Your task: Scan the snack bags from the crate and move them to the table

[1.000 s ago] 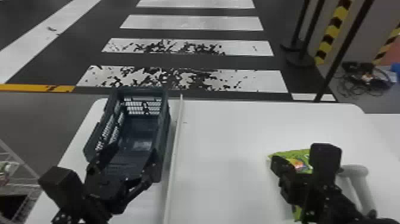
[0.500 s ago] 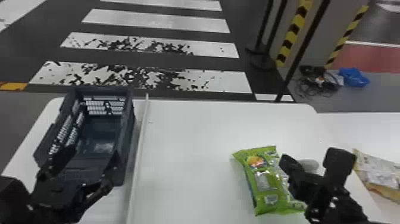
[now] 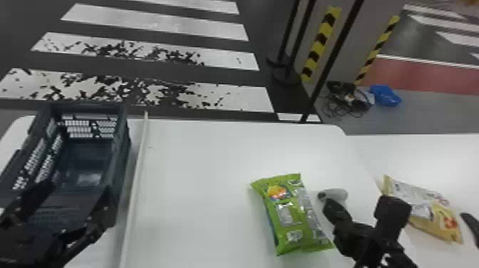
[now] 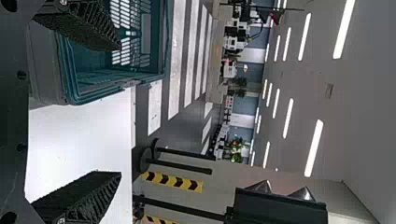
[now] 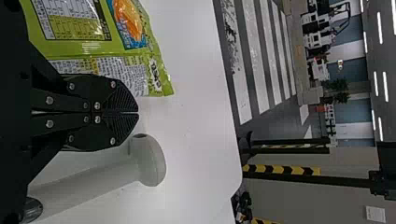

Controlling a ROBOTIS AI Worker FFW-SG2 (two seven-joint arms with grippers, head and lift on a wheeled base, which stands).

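My left gripper point(image 3: 67, 199) is over the near part of the dark crate point(image 3: 121, 167), fingers wide apart with nothing between them. In the left wrist view, that gripper point(image 4: 114, 109) stands open beside the teal-grey crate point(image 4: 70, 70). My right gripper point(image 3: 328, 206) is just right of a green snack bag point(image 3: 290, 217) lying flat on the table. From the right wrist view, the gripper point(image 5: 138, 113) is shut on nothing, between the green bag point(image 5: 133, 70) and a pale scanner point(image 5: 149, 161). The scanner's head point(image 3: 336, 194) shows behind the gripper in the head view.
A yellow-and-white snack bag point(image 3: 424, 210) lies on the white surface at the right. A pale raised strip point(image 3: 137, 178) runs along the table point(image 3: 199, 171) beside the crate. Dark poles point(image 3: 333, 58) stand past the far edge.
The head view has turned to the right, bringing the yellow-and-white bag into sight. My right gripper has shifted right from over the green bag, uncovering it. The left gripper remains at the crate.
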